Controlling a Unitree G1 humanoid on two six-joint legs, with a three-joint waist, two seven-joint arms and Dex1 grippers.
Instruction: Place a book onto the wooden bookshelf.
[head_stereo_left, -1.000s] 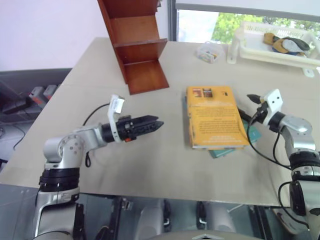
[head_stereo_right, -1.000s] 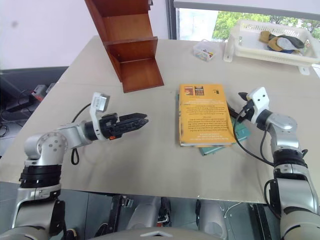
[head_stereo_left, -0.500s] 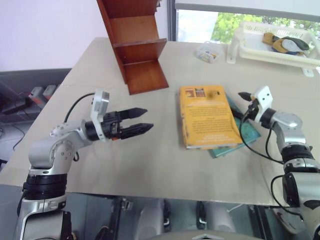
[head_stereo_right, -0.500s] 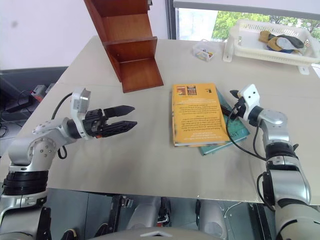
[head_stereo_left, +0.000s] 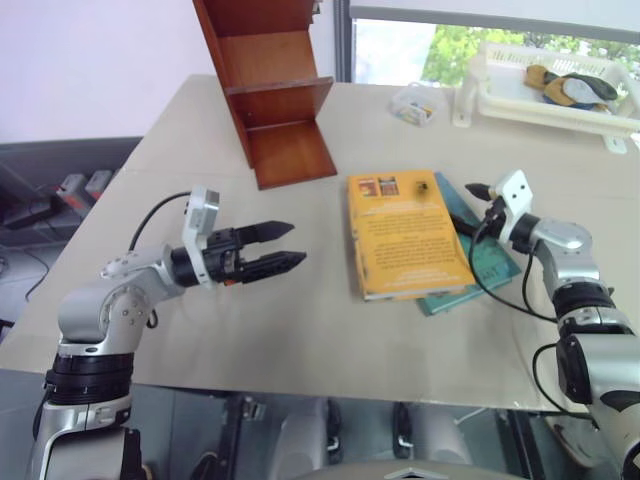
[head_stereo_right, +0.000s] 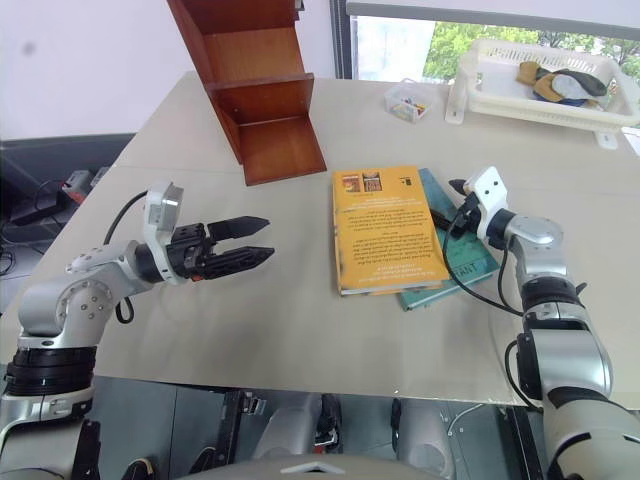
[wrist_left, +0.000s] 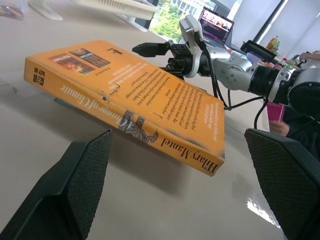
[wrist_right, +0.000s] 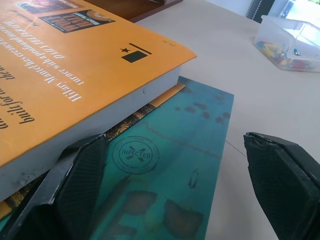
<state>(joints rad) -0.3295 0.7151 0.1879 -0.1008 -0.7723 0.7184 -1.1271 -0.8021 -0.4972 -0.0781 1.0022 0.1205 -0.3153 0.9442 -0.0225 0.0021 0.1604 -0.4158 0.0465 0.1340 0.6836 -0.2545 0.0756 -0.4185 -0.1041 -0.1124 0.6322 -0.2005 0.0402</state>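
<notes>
Both arms are silver-grey metal with rounded joint housings and black ribbed bands. The left gripper has two black tapered fingers, seemingly textured, behind a white camera block. The right gripper carries a similar white block; black cables loop along each forearm.

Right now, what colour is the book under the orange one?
Teal, with darker print on the thinner book; it shows best in the right wrist view.
</notes>
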